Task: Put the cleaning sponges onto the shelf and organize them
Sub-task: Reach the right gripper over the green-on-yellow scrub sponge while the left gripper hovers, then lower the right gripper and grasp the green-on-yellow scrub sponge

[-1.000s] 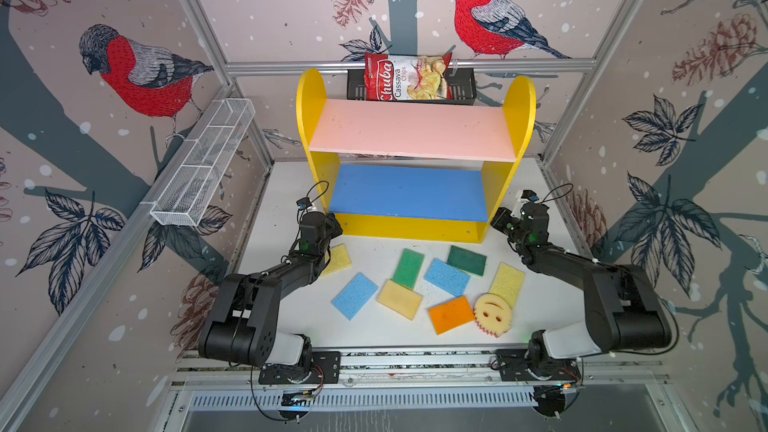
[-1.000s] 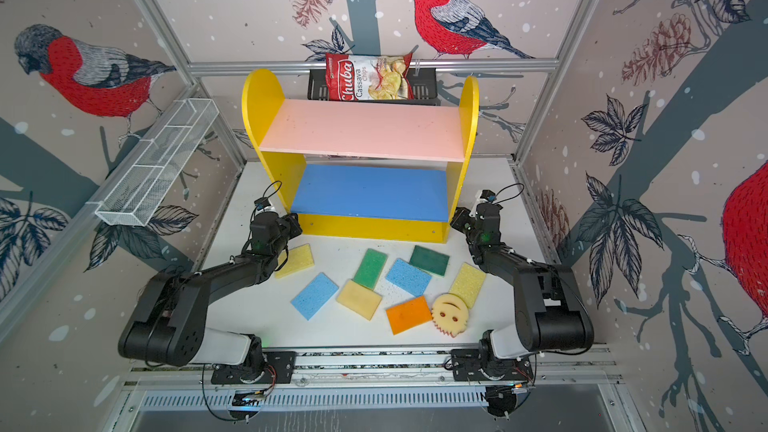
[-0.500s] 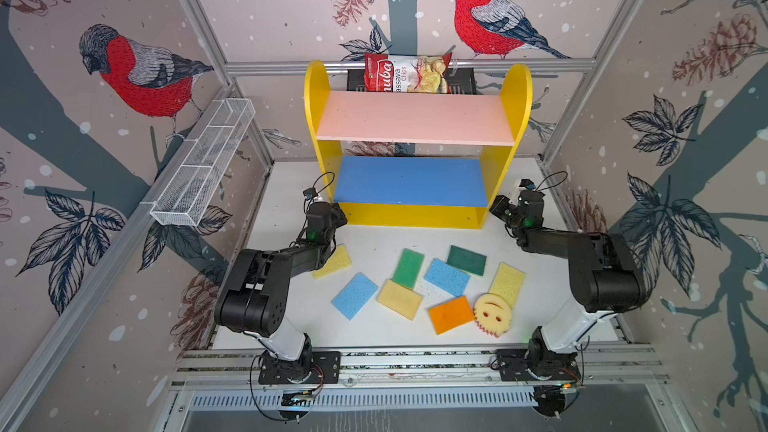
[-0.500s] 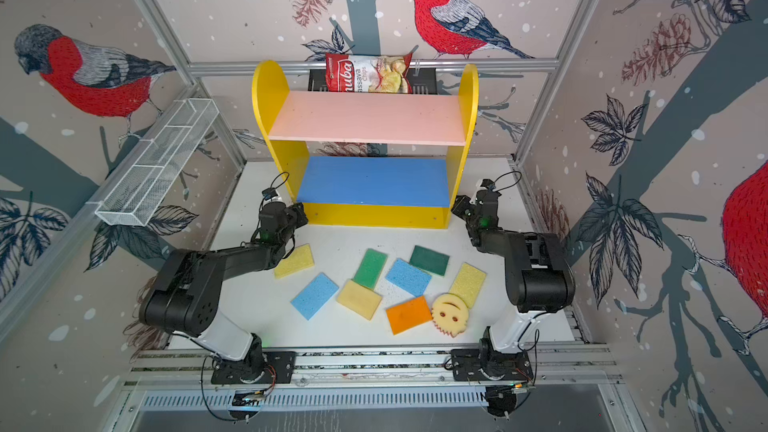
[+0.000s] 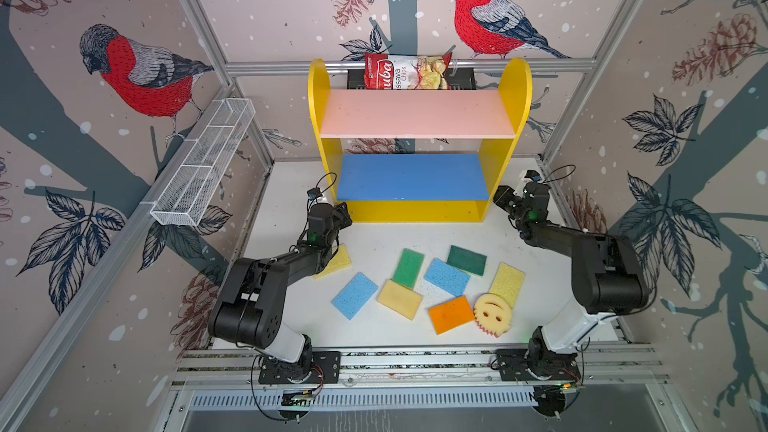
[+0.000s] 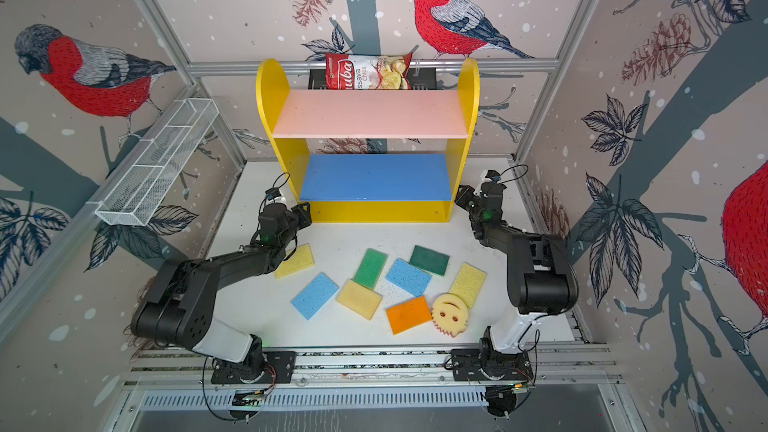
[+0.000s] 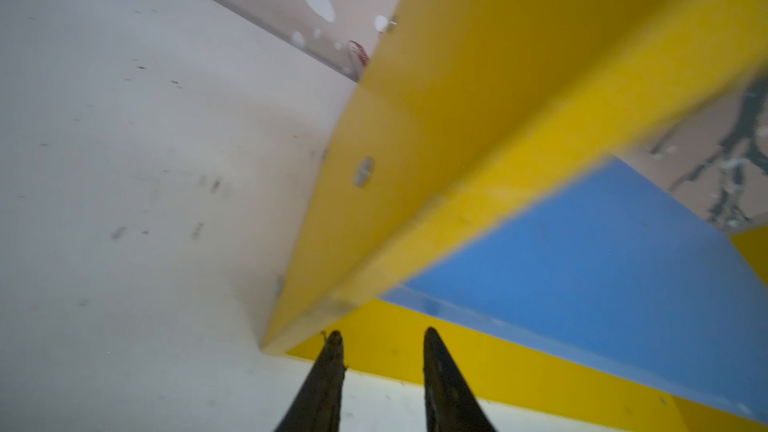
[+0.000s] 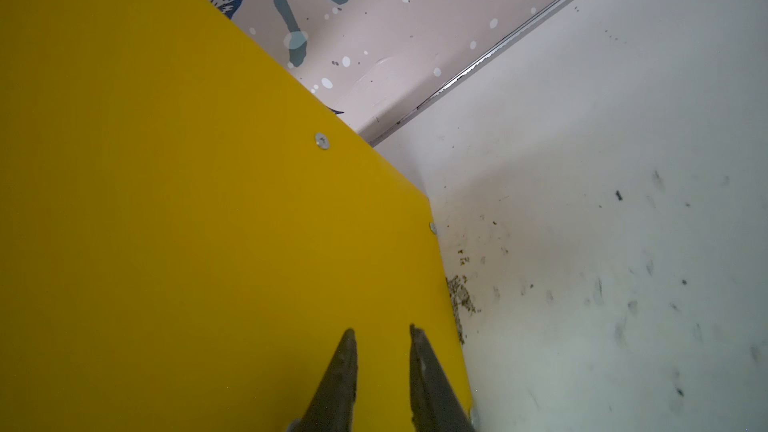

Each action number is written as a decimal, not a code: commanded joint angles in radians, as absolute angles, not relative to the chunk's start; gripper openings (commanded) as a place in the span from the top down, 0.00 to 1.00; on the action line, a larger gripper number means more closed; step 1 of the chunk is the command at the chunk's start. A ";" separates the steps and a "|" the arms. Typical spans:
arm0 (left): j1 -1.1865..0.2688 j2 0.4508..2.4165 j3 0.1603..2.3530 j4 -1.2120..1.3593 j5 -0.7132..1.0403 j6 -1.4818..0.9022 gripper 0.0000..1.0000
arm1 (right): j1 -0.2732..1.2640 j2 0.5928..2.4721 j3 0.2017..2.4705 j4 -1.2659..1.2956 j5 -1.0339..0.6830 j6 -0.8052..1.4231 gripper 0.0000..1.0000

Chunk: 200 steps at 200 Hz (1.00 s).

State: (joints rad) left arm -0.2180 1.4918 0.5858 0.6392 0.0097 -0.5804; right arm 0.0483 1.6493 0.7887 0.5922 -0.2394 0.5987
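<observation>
Left gripper (image 7: 380, 336), jaws slightly apart and empty, is hovering at the near-left corner of the shelf (image 5: 415, 211). Right gripper (image 8: 382, 332), likewise parted and empty, is facing its right side panel. The cleaning sponges (image 5: 446, 276) are all lying on the table (image 5: 374, 238) in front. Probably shelf-squaring; next calls for reaching back to a sponge.

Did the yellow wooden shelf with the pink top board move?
Yes. The yellow wooden shelf slid backward, away from the flat dark green sponge, and straightened.
</observation>
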 commanded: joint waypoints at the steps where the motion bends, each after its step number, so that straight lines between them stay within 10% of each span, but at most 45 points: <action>1: -0.230 1.418 0.534 0.648 0.057 -0.604 0.62 | 0.086 1.547 0.735 0.545 -0.188 0.568 0.75; 98: -0.233 0.891 0.285 0.334 0.060 -0.648 0.55 | 0.607 1.021 0.382 0.323 0.135 0.631 0.54; 152: -0.244 0.665 0.163 0.153 0.120 -0.724 0.52 | 0.941 1.225 0.447 0.336 0.250 0.767 0.33; 200: -0.245 0.548 0.097 0.083 0.104 -0.737 0.51 | 0.966 1.452 0.528 0.407 0.132 0.808 0.36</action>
State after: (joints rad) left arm -0.2443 0.5724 0.1280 0.1215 0.1036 -0.7109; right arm 0.9630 1.3792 0.5018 0.3447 0.1879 0.7647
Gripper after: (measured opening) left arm 0.493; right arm 0.658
